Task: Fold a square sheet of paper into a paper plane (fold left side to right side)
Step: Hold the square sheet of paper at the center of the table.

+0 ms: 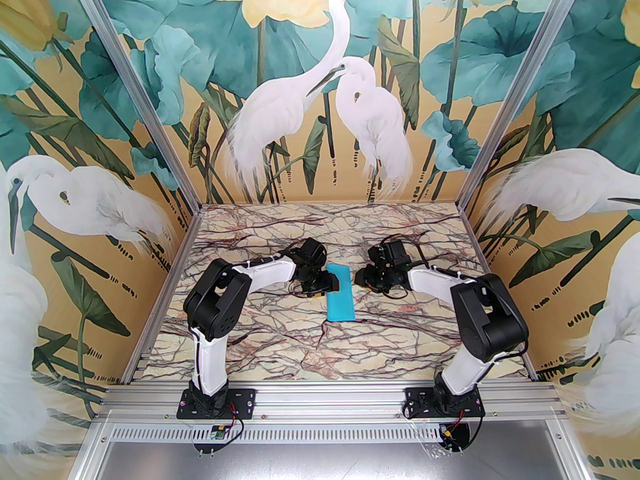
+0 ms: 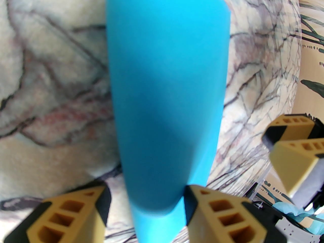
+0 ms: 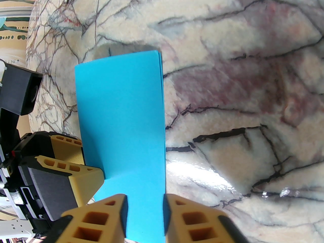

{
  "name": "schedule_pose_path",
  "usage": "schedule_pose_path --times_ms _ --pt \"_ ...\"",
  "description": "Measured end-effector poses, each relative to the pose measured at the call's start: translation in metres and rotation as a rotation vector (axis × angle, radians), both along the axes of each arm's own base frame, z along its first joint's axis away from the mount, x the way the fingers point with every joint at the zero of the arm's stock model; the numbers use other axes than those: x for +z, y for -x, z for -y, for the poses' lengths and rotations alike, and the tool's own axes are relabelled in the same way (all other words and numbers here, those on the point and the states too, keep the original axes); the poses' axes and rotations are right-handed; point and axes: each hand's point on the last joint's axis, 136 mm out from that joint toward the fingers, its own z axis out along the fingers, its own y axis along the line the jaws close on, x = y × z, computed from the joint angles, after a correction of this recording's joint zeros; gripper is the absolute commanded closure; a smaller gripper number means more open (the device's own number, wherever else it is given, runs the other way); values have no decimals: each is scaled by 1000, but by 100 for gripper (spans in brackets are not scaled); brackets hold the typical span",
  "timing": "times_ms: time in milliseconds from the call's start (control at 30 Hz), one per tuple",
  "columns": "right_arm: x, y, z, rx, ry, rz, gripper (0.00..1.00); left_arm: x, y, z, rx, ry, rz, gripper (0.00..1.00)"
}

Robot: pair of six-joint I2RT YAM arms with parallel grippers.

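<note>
The square sheet of paper [image 1: 340,295], folded into a narrow turquoise rectangle, lies near the middle of the marbled surface [image 1: 300,340]. In the top view, part of its left edge is covered by the left end effector [image 1: 324,282]. From the left wrist the sheet is blurred, and its near end runs out of frame between the tan fingers [image 2: 73,211]. These stand moderately apart, with a gap showing between the paper and one pad, so nothing is clamped. The right end effector [image 1: 361,278] sits at the paper's far right edge. From its own wrist the sheet fills the narrow space between its fingers and passes behind one of them; whether they pinch it or merely hover over it cannot be told. Loose layered edges show along the sheet's right side. The surface is cream with dark and reddish veins. The walls [image 1: 100,118] carry painted white egrets [image 1: 280,118], teal leaves and yellow flowers, between aluminium posts [image 1: 137,93].
</note>
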Motion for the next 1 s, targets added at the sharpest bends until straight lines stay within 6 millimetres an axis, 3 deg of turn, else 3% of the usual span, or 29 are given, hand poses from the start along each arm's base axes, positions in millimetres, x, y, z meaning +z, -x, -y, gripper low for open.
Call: schedule_pose_path --times_ms 100,167,400,767,1000 --pt "-8 3 -5 19 -21 -25 93 0 0 0 -6 -4 5 43" --pt "-13 7 -10 37 -30 -44 95 -1 0 0 -7 -6 7 43" --pt "-24 15 -21 72 -42 -78 96 0 0 0 -10 -11 11 43" --pt "-33 12 -22 76 -23 -116 96 0 0 0 -10 -11 11 43" --pt "-34 12 -21 88 -5 -136 97 5 0 3 -16 -8 32 30"
